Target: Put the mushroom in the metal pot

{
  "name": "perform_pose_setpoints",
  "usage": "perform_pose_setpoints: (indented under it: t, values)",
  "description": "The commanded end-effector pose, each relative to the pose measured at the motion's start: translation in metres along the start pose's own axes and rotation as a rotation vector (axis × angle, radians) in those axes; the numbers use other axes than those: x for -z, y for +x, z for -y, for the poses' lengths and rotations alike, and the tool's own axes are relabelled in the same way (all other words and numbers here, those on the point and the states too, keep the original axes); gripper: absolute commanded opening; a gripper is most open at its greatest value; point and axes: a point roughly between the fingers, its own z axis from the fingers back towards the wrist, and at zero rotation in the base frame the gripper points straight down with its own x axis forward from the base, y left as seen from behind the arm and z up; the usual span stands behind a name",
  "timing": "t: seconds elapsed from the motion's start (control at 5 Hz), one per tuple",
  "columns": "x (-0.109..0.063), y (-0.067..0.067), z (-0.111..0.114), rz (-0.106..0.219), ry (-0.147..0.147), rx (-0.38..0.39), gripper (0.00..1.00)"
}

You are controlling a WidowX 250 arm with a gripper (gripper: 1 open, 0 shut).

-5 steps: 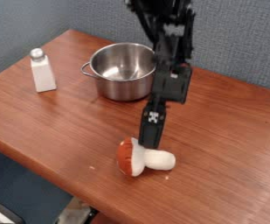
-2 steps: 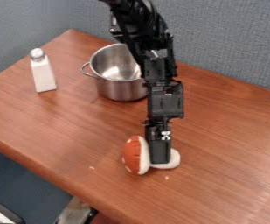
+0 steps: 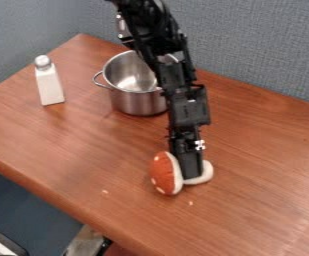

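On a reddish-brown wooden bench (image 3: 63,140) before a blue-grey wall: metal pot (image 3: 133,82), white bottle (image 3: 47,80). Tool (image 3: 186,172) narrowed around the mushroom (image 3: 170,172) near the front edge.

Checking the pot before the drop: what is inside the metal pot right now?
The metal pot shows only bare shiny inner wall; nothing visible inside. The arm covers its right side, so that part is hidden. The mushroom is held in the gripper.
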Motion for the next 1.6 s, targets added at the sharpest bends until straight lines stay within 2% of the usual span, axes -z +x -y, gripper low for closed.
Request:
perform_pose_setpoints:
  t: [0.0, 0.2, 0.4, 0.6, 0.8, 1.0, 1.4]
  values:
    - [-0.036, -0.004, -0.009, 0.107, 0.079, 0.0, 0.0]
    - [-0.059, 0.001, -0.006, 0.091, 0.128, -0.007, 0.0]
    - [-0.098, 0.009, 0.0, 0.098, 0.207, -0.01, 0.0]
    - [-0.138, 0.01, -0.004, 0.16, 0.263, -0.031, 0.0]
    - [-0.164, 0.006, -0.031, 0.214, 0.278, -0.105, 0.0]
    - [-0.18, -0.001, -0.053, 0.246, 0.294, -0.161, 0.0]
    - [-0.175, 0.004, -0.081, 0.249, 0.296, -0.225, 0.0]
